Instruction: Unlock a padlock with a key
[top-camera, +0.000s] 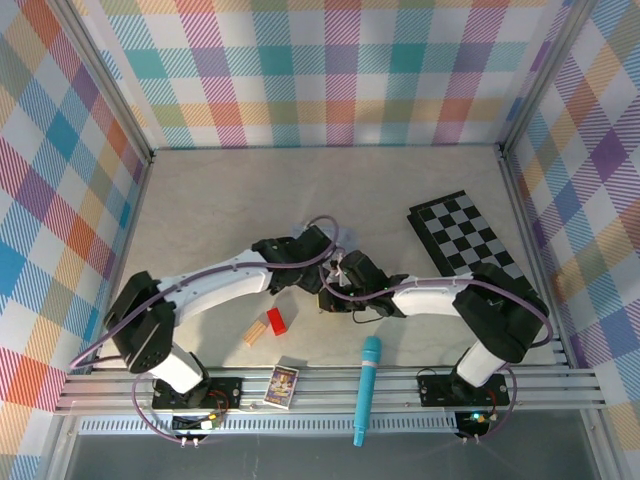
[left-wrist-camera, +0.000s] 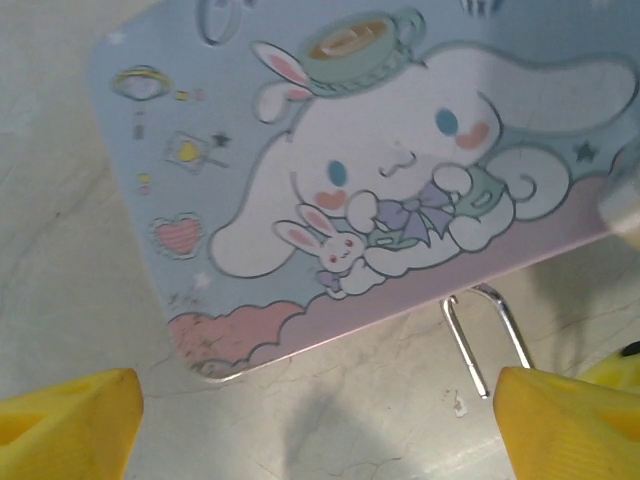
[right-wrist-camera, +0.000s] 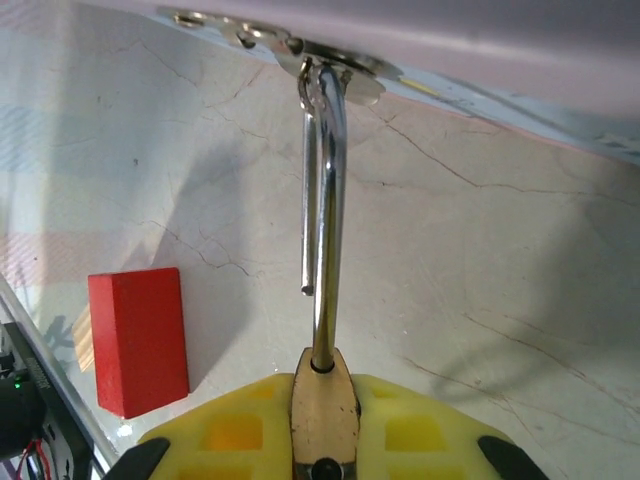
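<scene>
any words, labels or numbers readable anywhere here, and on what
No text can be read.
Cartoon tin: pictures only; a faint mark near its pink cloud is too blurred.
Small printed box at the near edge: print too small.
Padlock: no marking visible.

The top view looks down from high at six o'clock over the tabletop (top-camera: 220, 190). Both wrist views are very near its centre, sharing the padlock (right-wrist-camera: 324, 400) and the tin (left-wrist-camera: 350, 150) edge.
</scene>
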